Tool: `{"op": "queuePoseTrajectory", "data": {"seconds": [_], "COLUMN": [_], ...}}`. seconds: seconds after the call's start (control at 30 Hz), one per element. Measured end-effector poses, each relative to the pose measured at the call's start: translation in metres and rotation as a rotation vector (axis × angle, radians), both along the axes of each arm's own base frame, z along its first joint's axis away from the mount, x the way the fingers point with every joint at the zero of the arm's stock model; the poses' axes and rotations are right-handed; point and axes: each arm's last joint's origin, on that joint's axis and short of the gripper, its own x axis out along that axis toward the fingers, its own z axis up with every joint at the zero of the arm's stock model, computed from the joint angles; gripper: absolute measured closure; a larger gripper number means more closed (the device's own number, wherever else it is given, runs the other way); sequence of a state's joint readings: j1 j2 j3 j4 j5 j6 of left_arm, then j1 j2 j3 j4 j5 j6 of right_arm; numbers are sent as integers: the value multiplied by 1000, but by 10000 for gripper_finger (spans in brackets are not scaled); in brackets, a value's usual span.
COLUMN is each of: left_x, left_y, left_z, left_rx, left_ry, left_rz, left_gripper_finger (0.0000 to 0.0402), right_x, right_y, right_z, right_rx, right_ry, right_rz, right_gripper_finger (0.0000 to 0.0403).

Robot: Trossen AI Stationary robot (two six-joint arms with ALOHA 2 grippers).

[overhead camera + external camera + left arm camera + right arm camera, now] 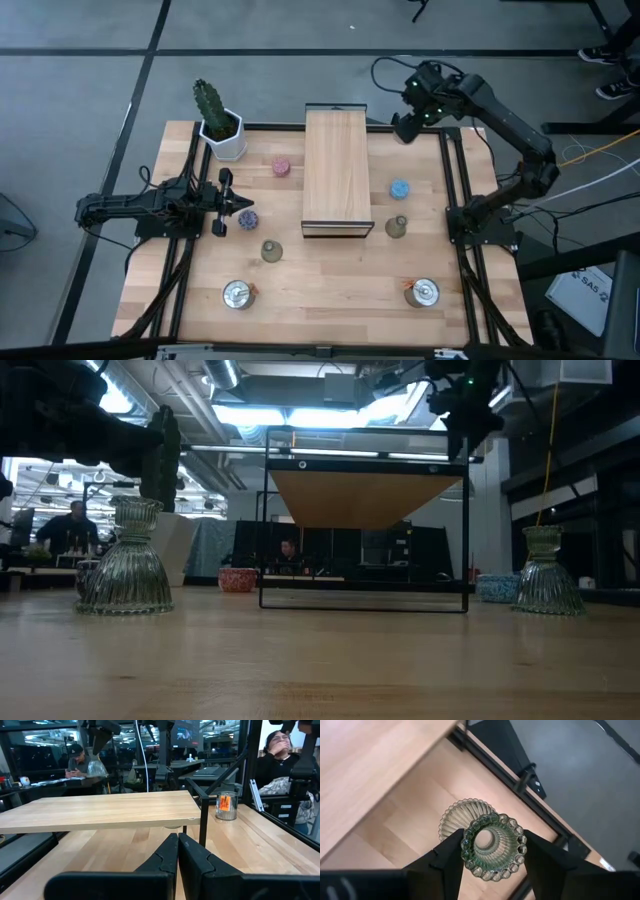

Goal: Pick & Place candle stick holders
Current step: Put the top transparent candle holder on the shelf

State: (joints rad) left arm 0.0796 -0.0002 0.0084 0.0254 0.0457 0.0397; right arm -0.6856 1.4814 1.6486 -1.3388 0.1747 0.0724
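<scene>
My right gripper (410, 125) is up over the table's far right corner, shut on an olive-green bell-shaped holder (490, 845). My left gripper (228, 203) is raised at the table's left, shut and empty (177, 847), beside the purple holder (247, 217). Two more green holders (271, 250) (397, 226), the pink holder (282, 166), the blue holder (400, 188) and two silver holders (238, 294) (422, 292) stand on their bases on the table. My right gripper pinches the green holder's upper cup (470, 851) between its two fingers (447, 857), one on each side. The fingers come from above, pointing down. The holder is lifted clear, cup up, its flared base (457, 815) below the fingers over the table.
A long light wooden board (337, 170) on a black frame stands across the table's middle. A cactus in a white pot (220, 125) is at the far left corner. People sit in the room beyond the table (277, 757).
</scene>
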Motion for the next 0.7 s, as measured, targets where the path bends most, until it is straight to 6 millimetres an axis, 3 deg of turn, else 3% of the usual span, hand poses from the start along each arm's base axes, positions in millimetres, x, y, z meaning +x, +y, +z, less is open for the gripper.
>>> {"op": "queuePoseTrajectory", "data": {"seconds": [0.43,0.7], "left_x": [0,0], "left_y": [0,0], "left_z": [0,0], "left_rx": [0,0], "left_ry": [0,0], "left_rz": [0,0], "left_gripper_finger": [396,395], "right_x": [51,80], "right_y": [0,-1], "right_z": [13,11], "right_rx": [-35,-44], "right_ry": [-28,-20], "right_rz": [140,213], "right_gripper_finger": [223,223]}}
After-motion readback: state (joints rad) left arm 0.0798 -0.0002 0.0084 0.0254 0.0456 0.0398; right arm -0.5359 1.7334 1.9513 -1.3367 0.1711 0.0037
